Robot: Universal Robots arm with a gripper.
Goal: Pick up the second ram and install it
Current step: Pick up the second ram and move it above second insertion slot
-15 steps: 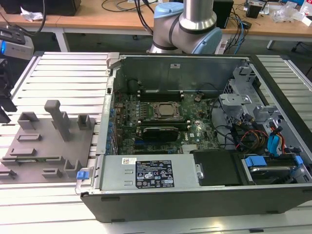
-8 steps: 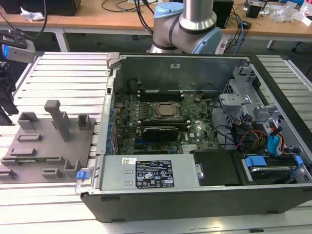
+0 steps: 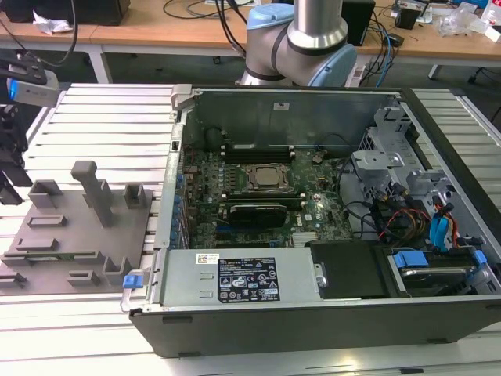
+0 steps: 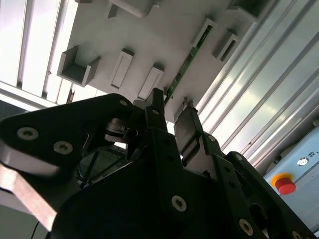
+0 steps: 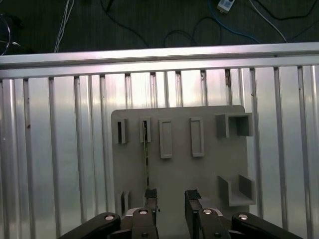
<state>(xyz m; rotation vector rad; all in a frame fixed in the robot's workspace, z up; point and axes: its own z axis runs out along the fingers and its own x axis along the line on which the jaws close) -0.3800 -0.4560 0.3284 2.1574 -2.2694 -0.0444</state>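
**Gripper open above the tray, stick on edge beneath it**

Gripper (image 5: 172, 195) first: my two black fingers (image 5: 151, 198) stand apart with bare tray showing through the gap, and they hold nothing. In the second wrist view the gripper (image 4: 173, 102) shows the same spread, with both tips pointing towards the grey fixture tray (image 4: 149, 30).

The second ram (image 5: 146, 159) stands on its long edge in a narrow slot of the fixture tray (image 5: 199, 174). In the first wrist view it shows as a thin dark line. That line runs straight to one of my fingers and is lost behind the tip. I cannot tell whether the finger touches the stick or hangs just above it. In the second wrist view the second ram (image 4: 185, 62) is a green strip, and its near end is hidden behind my fingers. Its chips are too small to make out.

The tray lies on the slatted metal table (image 5: 60, 149). In the exterior view the fixture tray (image 3: 70, 235) sits towards the exterior view's left. It lies just beside the open computer case (image 3: 329, 313), whose motherboard (image 3: 313, 211) is exposed. My wrist (image 3: 9, 157) is cut off by that view's left edge. I cannot pick out the stick on the tray from there. I cannot say which motherboard slots are filled, because they are dark and crowded.
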